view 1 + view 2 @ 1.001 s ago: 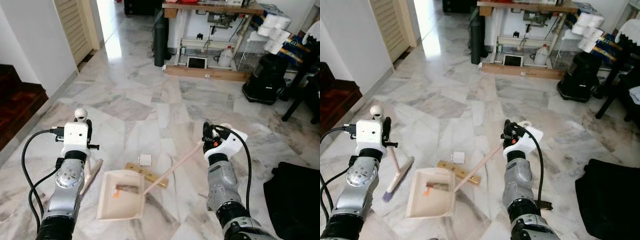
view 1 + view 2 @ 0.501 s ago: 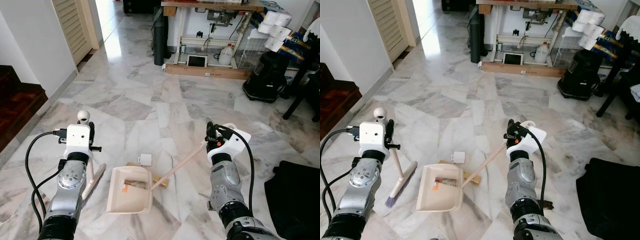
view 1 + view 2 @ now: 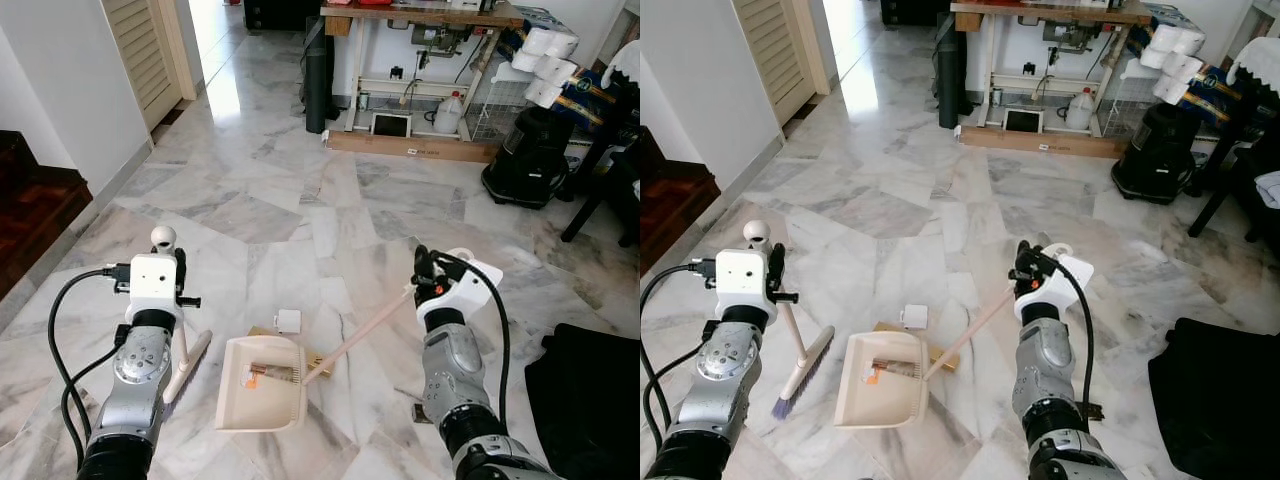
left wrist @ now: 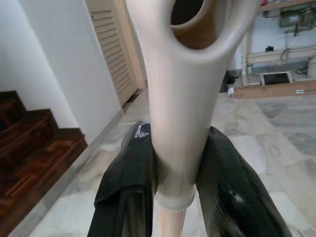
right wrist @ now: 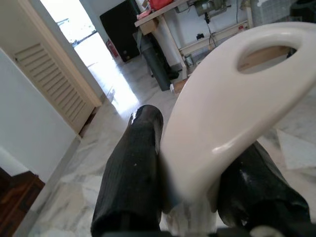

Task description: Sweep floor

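Broom point(image 3: 800, 355) | head on marble floor point(image 3: 890, 215) left of dustpan point(image 3: 880, 380) | left gripper point(image 4: 173, 163) clamped on its handle | right gripper point(image 5: 192, 168) clamped on dustpan handle | step: collecting | next: brush white scrap point(image 3: 912, 317) into pan

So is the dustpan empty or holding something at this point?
Holding something. The dustpan lies flat on the floor with a brown stick-like piece and an orange scrap inside.

Open marble floor point(image 3: 300, 200) ahead, workbench point(image 3: 420, 20) beyond, stairs point(image 3: 30, 210) left
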`<state>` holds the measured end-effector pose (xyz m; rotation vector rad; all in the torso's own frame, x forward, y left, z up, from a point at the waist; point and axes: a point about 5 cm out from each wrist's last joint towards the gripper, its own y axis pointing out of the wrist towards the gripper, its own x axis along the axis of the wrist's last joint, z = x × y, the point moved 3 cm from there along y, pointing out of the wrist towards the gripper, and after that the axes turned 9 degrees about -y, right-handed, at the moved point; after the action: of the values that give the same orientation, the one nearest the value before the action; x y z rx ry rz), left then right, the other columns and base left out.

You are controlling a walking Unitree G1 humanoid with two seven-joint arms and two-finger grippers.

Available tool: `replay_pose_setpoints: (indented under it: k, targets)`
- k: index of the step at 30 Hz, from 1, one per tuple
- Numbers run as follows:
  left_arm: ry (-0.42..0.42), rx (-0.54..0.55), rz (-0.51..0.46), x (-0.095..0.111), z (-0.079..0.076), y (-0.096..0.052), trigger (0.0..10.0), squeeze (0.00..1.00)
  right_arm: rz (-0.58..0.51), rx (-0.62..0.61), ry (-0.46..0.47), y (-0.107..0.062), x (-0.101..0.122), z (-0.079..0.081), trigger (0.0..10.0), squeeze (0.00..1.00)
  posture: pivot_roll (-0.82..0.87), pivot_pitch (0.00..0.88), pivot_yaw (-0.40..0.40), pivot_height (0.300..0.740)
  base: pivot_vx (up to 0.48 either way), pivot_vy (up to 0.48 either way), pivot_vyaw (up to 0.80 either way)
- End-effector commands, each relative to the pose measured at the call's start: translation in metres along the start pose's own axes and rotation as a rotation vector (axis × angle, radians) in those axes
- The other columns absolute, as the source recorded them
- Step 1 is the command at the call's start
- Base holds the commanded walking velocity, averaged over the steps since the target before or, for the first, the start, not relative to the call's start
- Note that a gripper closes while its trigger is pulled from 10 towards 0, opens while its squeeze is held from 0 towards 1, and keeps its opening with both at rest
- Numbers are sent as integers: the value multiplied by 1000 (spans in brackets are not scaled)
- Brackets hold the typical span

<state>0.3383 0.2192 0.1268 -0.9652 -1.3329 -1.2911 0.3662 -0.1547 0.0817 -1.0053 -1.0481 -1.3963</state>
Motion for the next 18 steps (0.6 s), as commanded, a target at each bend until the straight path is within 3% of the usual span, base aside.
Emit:
replay_pose_setpoints:
  k: [1,18]
  targets:
    - [16,12,-43,8,5,-1,10000,0,-49,5,0,2,9,3,10000,0,173,0,-25,740,0,0,800]
    - [18,57,-41,9,10,-7,10000,0,-56,18,-13,7,16,1,10000,0,179,23,-49,740,0,0,800]
